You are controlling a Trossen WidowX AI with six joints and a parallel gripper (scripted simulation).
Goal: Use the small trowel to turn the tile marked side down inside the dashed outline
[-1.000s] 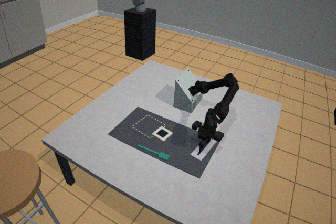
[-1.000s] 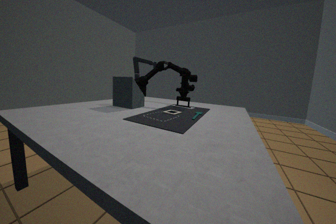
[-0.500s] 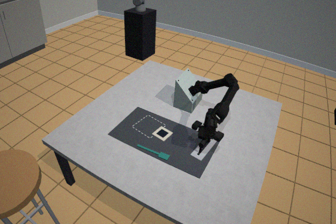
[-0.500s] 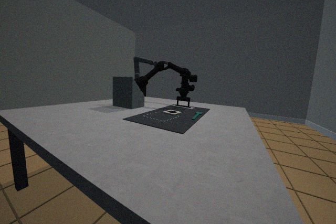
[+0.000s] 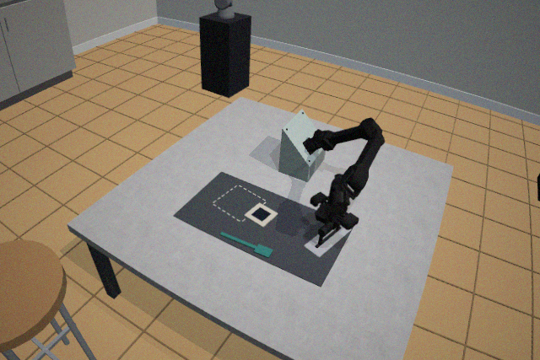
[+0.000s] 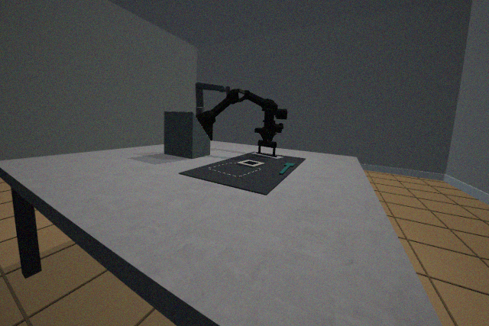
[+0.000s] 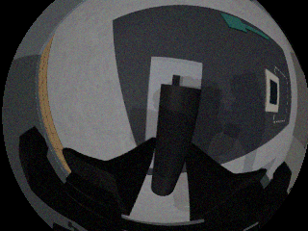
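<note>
The small trowel (image 5: 320, 250) (image 7: 164, 68) has a flat light-grey blade and a black bar handle on two posts. Its blade looks flat on the right end of the dark mat (image 5: 300, 264) (image 6: 262, 188) (image 7: 132, 48). My gripper (image 5: 330, 224) (image 6: 267, 140) (image 7: 171, 144) points down and is shut on the handle, with one finger on each side. The tile (image 5: 261, 213) (image 6: 250, 163) (image 7: 273, 91) is cream with a dark square facing up. It lies flat across one side of the dashed outline (image 5: 213, 204) (image 6: 238, 175), partly outside it.
A teal long-handled tool (image 5: 263, 249) (image 6: 286, 168) (image 7: 235, 22) lies on the mat's front edge. A pale green wedge-shaped block (image 5: 293, 155) (image 6: 178, 133) stands behind the mat, carrying the arm's base. A second arm on a black pedestal (image 5: 224, 55) stands beyond the table.
</note>
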